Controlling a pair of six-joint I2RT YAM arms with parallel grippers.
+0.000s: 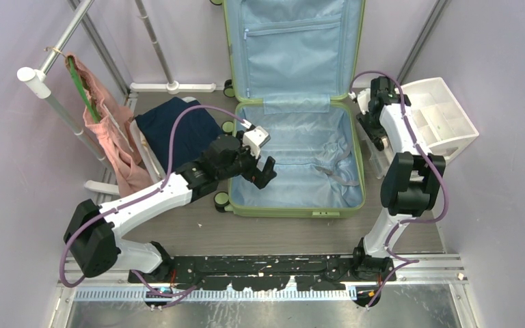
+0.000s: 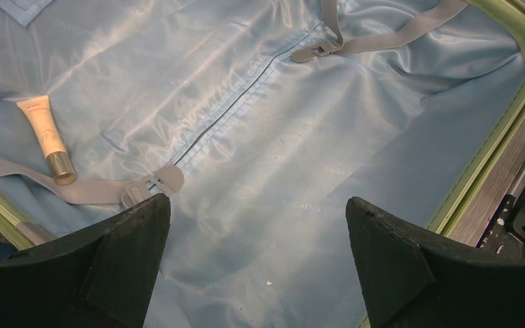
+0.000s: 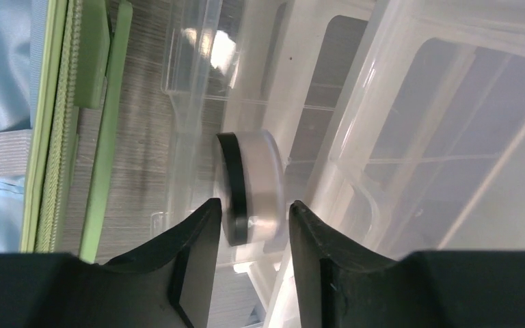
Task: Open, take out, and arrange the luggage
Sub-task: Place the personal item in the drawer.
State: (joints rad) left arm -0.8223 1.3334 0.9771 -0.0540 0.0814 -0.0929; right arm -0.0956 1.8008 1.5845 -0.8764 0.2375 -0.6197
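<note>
A: Where was the luggage (image 1: 294,211) laid?
B: Opened on the table (image 1: 198,232). A tube (image 2: 48,137) was seen in its near half; the drawer unit (image 1: 444,116) was set right of it, a garment (image 1: 178,126) left.

Top view: we look down from above and behind the arm bases (image 1: 376,256), far back, with the bench (image 1: 280,232) and open luggage (image 1: 301,171) below.

Left wrist: we ride close behind the left pincer (image 2: 256,201), facing down past its tips into the luggage's blue inside.

Right wrist: close behind the right pincer (image 3: 253,203), plastic drawer unit (image 3: 417,137) just ahead of the tips, luggage rim to one side.

All three share the luggage.
</note>
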